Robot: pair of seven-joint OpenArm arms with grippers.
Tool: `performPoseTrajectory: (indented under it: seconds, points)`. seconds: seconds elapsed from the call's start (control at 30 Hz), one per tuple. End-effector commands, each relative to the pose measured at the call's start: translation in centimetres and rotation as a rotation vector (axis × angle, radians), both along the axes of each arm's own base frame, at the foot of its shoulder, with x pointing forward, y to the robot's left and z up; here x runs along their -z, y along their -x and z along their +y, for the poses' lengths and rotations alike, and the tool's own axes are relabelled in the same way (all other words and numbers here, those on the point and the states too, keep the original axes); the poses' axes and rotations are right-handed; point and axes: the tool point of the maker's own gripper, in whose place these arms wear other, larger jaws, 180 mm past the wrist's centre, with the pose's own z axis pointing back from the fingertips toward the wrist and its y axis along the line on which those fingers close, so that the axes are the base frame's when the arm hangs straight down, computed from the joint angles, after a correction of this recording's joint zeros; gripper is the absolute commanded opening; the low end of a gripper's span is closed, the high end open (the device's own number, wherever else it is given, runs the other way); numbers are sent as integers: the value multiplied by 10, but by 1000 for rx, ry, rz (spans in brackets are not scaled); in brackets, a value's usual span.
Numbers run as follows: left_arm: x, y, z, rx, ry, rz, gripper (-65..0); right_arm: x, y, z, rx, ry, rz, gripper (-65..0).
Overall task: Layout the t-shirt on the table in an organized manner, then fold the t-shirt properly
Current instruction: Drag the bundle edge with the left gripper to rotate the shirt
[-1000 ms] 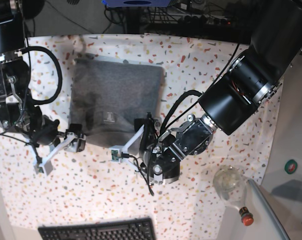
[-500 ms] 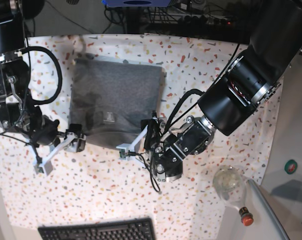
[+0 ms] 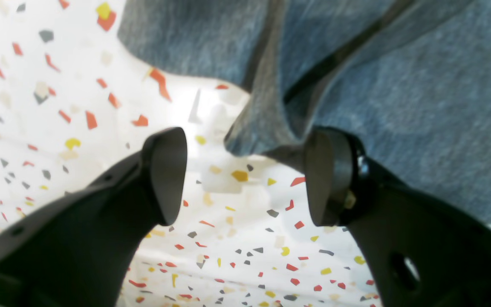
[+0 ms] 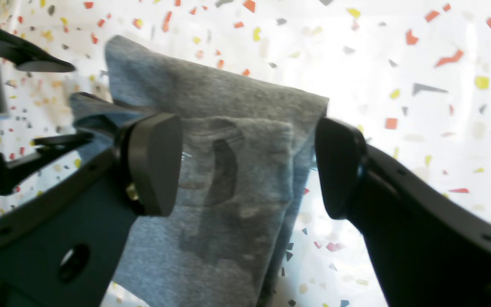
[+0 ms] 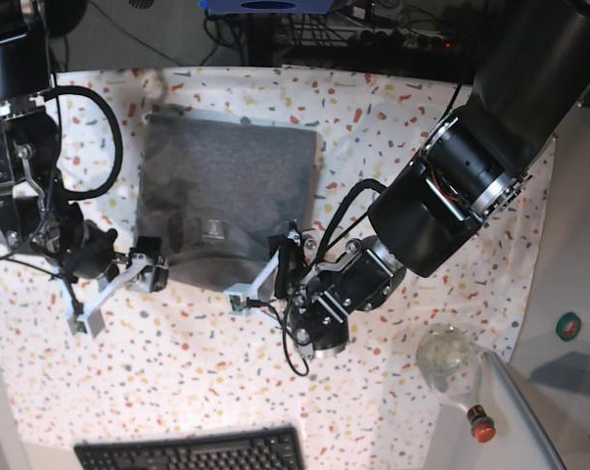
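On the table (image 5: 451, 127), the t-shirt (image 5: 226, 196) lies folded to a rectangle. Both the left gripper (image 3: 245, 175) and the right gripper (image 4: 247, 164) stand wide at its near edge, holding nothing; closing too shallow may catch only the top layer and undo the fold.

The base view is being taken from high overhead, looking straight down on the table (image 5: 392, 108), with both arms and the whole folded t-shirt (image 5: 226, 186) being taken in from far off. The left wrist view is being taken from just behind the left gripper (image 3: 245, 175), facing low and close across the speckled cloth toward the shirt's near corner. The right wrist view is being taken from behind the right gripper (image 4: 247, 164), facing the shirt's edge at close range. The shirt's near edge is being shared by all three views.
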Motion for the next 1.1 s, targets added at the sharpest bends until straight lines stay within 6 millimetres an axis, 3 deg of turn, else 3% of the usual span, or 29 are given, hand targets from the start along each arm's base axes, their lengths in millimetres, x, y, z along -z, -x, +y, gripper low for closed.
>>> performPoseTrajectory:
  seconds: [0.0,0.57,0.77,1.07]
  points:
    - [-17,-15,-10,11,26,-41,-245,-16,-13,-5,7,3,-56,-197]
    - [-16,-9,-27,29,47,-30,-260,-17,-13,-5,7,3,-59,-197]
    - [-12,-5,-26,30,43,-22,-413,-17,-14,-5,7,3,-60,-197]
    - [-11,-3,-26,28,45,-18,-425,-17,-13,-4,7,0,-60,-197]
